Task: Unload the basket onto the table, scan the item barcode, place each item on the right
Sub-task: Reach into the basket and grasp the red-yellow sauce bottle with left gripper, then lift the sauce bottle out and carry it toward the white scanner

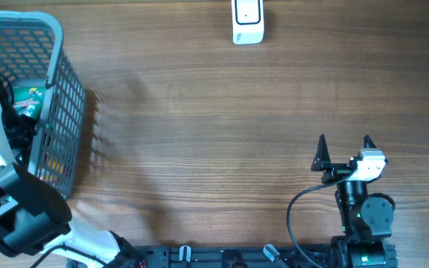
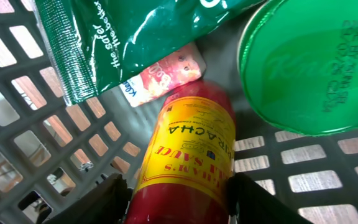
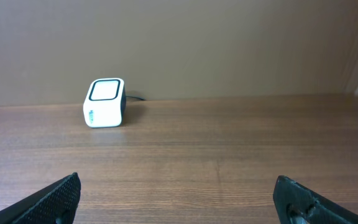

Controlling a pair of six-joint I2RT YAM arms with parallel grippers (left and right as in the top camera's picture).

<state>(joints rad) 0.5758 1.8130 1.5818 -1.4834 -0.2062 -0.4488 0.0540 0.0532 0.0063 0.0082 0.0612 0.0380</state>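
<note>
The item between my left fingers is a red sriracha sauce bottle with a yellow label, lying in the grey mesh basket. My left gripper reaches down into the basket, and its two black fingers press against both sides of the bottle. No barcode shows on the bottle. The white barcode scanner stands at the far edge of the table, also in the right wrist view as the scanner. My right gripper rests near the front right, open and empty.
In the basket, a green snack bag, a pink-and-white packet and a round green lid crowd the bottle's top end. The basket wall is close on the left. Bare wooden table lies between basket and scanner.
</note>
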